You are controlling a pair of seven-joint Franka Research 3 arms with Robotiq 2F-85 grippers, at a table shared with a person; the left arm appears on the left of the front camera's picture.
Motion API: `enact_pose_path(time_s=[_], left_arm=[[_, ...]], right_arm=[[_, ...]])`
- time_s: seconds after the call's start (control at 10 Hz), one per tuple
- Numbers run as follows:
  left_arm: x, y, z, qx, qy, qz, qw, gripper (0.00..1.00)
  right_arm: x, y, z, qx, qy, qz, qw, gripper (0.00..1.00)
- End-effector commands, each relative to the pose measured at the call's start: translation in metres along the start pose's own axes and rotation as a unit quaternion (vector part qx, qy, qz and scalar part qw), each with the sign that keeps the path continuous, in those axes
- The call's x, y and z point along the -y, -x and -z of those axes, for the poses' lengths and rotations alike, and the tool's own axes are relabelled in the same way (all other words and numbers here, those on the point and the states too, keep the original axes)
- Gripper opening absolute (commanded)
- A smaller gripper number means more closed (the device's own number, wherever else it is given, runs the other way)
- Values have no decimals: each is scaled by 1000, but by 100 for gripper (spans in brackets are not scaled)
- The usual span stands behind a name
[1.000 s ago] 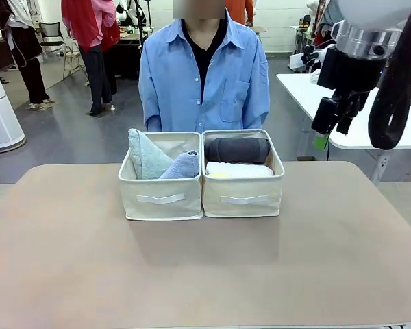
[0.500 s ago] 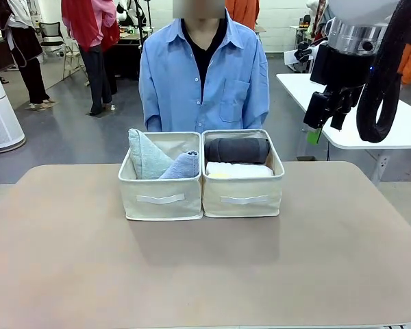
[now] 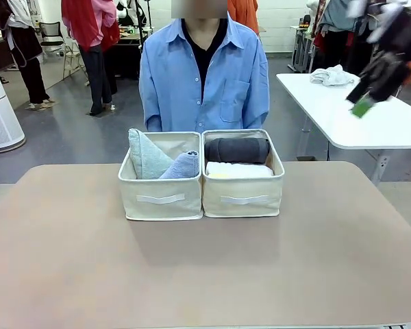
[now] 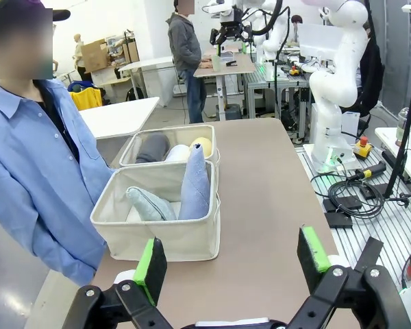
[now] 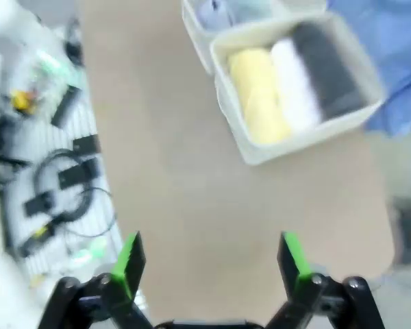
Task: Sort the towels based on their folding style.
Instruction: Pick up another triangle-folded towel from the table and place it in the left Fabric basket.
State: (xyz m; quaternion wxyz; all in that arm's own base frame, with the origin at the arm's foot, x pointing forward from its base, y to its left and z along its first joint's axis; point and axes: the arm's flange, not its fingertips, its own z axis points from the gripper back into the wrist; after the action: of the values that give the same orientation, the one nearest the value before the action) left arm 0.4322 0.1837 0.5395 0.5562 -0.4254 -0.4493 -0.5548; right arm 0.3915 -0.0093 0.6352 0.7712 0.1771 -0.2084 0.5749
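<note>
1. Both my claws are spread wide and empty: my left gripper (image 4: 229, 264) hovers beside the baskets, my right gripper (image 5: 212, 264) is high over the brown tabletop (image 3: 205, 267), blurred.
2. Cone folds sit in the left cream fabric basket (image 3: 161, 199): the pale teal terry cone (image 3: 145, 155) and the periwinkle-blue terry cone (image 3: 181, 166).
3. Rolls fill the right cream fabric basket (image 3: 243, 197): the dark grey roll (image 3: 237, 149), white roll (image 5: 292, 83), yellow roll (image 5: 255, 92). Pink I can't make out.
4. Sorting looks done, I judge. Risk: my fast-swinging right arm could clip a basket rim or the person in the blue shirt (image 3: 204, 75) standing close behind.
</note>
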Motion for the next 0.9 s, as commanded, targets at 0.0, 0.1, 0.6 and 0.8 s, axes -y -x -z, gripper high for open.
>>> enact_pose_path(time_s=[0.0,0.1,0.6,0.8], left_arm=[[2,-2,-1,2,0,1,1000,100],[2,-2,-1,2,0,1,1000,100],[2,-2,-1,2,0,1,1000,100],[2,-2,-1,2,0,1,1000,100]], right_arm=[[24,71,-20,192,-140,-147,960,100],[33,100,-33,243,-151,-144,947,100],[86,169,-46,324,-146,-98,930,100],[86,178,-41,318,-88,-35,943,100]])
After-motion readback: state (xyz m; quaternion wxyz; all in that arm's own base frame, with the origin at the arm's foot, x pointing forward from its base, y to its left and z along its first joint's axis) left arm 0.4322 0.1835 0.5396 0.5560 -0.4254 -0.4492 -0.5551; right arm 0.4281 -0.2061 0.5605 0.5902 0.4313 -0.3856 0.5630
